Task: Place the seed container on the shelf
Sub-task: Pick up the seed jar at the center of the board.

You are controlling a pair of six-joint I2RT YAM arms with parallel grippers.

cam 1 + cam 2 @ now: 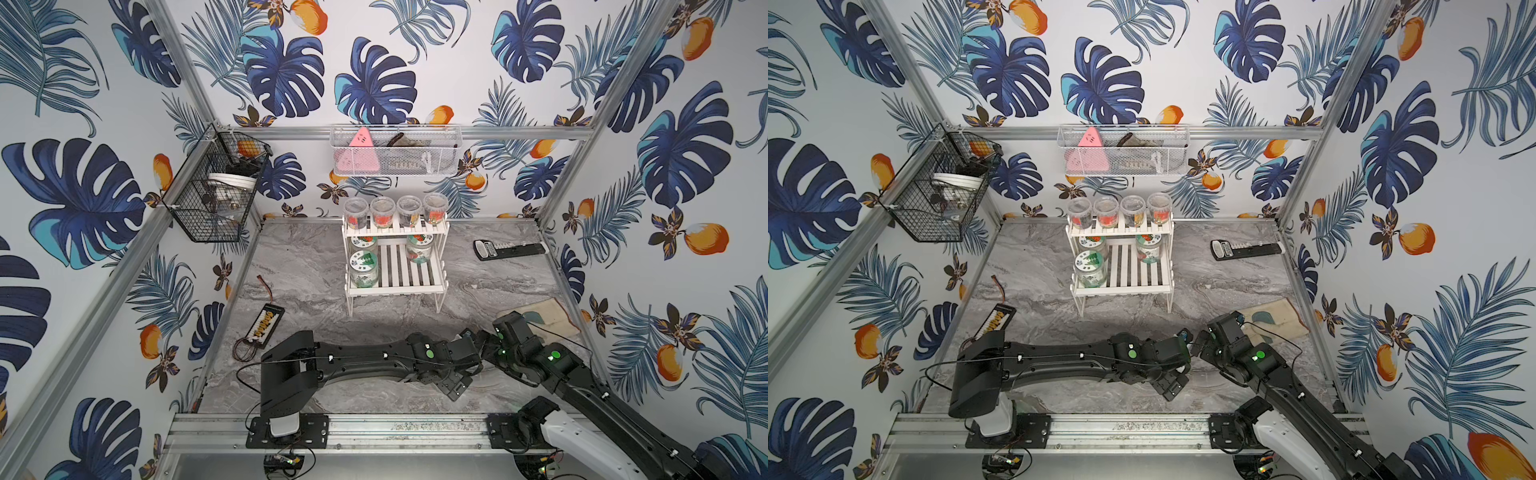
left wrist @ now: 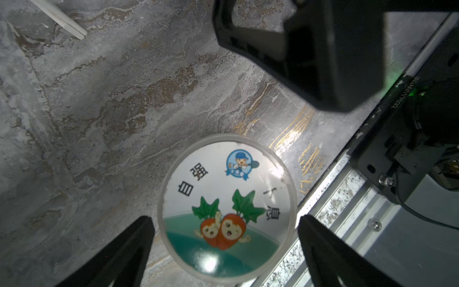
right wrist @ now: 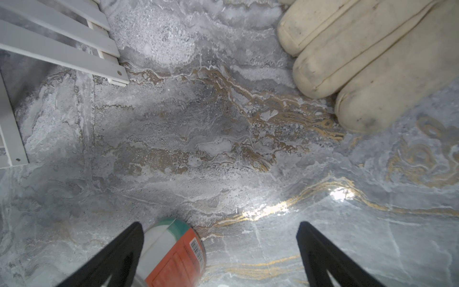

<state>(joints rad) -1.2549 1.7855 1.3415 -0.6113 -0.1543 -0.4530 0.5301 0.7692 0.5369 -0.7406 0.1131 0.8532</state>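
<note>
Left wrist view: the left claw [image 2: 224, 218] hangs with its fingers spread wide either side of the seed container [image 2: 227, 206], not gripping it; the container stands upright on the marble surface [image 2: 99, 99], close to the front rail [image 2: 330, 211]; in the right wrist view, the right claw [image 3: 219, 223] is likewise spread and empty, with an orange-labelled jar [image 3: 173, 251], probably that same container, just beside one finger; a pale glove [image 3: 360, 62] lies further right. The step in hand looks like the grasp; next the left claw should close on the container, lift it, and carry it to the bare lower slats of the shelf [image 1: 409, 270], keeping clear of the right claw.
</note>
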